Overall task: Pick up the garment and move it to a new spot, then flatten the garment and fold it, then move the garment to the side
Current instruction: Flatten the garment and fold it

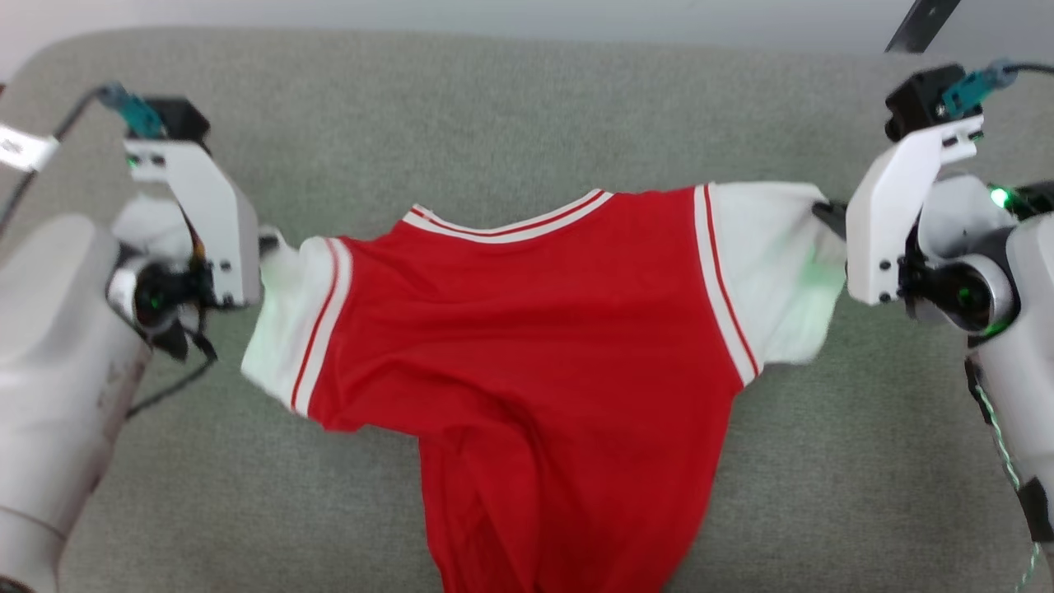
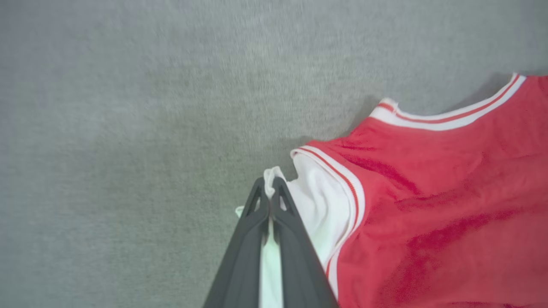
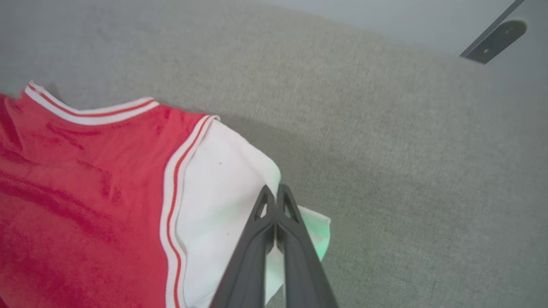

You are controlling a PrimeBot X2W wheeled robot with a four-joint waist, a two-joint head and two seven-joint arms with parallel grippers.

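One garment (image 1: 527, 346) is stretched over a grey cloth surface (image 1: 494, 107) between two grippers. A dark bar (image 3: 492, 40) is seen past the far corner. The bunched red lower part is shown by the head view. In the wrist views, the left gripper (image 2: 269, 190) and right gripper (image 3: 272, 196) are each seen clamped on a white sleeve.

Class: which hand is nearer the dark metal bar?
Right. The right hand sits below the dark metal bar in the head view; the left hand is far across the red jersey.
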